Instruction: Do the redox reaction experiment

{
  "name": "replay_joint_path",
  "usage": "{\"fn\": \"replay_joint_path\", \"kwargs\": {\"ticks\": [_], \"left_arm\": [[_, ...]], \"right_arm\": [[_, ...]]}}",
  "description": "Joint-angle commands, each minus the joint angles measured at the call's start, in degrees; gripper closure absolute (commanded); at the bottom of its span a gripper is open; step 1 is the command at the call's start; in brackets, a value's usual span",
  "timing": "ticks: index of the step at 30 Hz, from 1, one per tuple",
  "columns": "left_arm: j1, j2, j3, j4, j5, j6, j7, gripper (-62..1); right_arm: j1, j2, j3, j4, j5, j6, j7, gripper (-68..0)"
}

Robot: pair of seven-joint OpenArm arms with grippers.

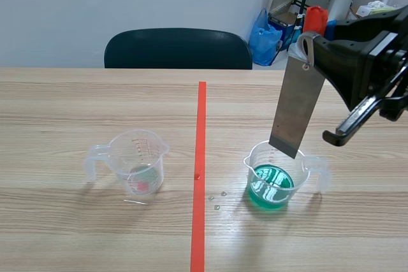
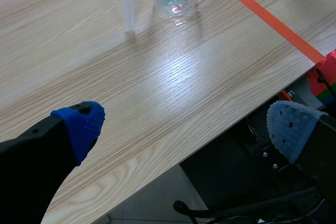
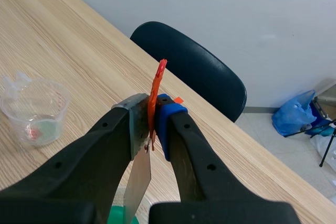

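Metal strip (image 1: 296, 106) hangs pinched at its top by the right gripper (image 1: 306, 48), its lower end at the 12 o'clock rim of the green-liquid cup (image 1: 275, 179). It is best lowered straight down, centred, clear of the wall. The left gripper (image 2: 185, 127) gapes wide, holding nothing.

A flat grey metal strip (image 1: 296, 103) hangs slightly tilted, pinched at its top end by the right gripper (image 3: 151, 121). Its lower end sits at the rim of a clear handled cup (image 1: 305, 169) of green liquid (image 1: 271, 184). Well apart on the table stands a second clear cup (image 1: 137, 160) with red markings and only a pale film in its bottom.
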Motion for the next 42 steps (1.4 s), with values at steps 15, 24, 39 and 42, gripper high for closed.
{"fn": "replay_joint_path", "kwargs": {"ticks": [15,24,39,42], "left_arm": [[0.0,0.2,0.2,0.4,-0.4,-0.3,-0.5,-62.3],[0.0,0.2,0.2,0.4,-0.4,-0.3,-0.5,-62.3],[0.0,0.2,0.2,0.4,-0.4,-0.3,-0.5,-62.3],[0.0,0.2,0.2,0.4,-0.4,-0.3,-0.5,-62.3]], "right_arm": [[2.7,-0.3,-0.5,-4.4,0.4,1.7,4.4,-1.3],[7.3,-1.6,-5.6,-10.0,0.0,2.4,5.1,-1.3],[8.3,-8.2,-9.4,-18.1,-9.6,2.6,7.1,-1.3],[8.3,-9.2,-9.4,-20.2,-12.1,2.7,8.8,-1.3]]}}
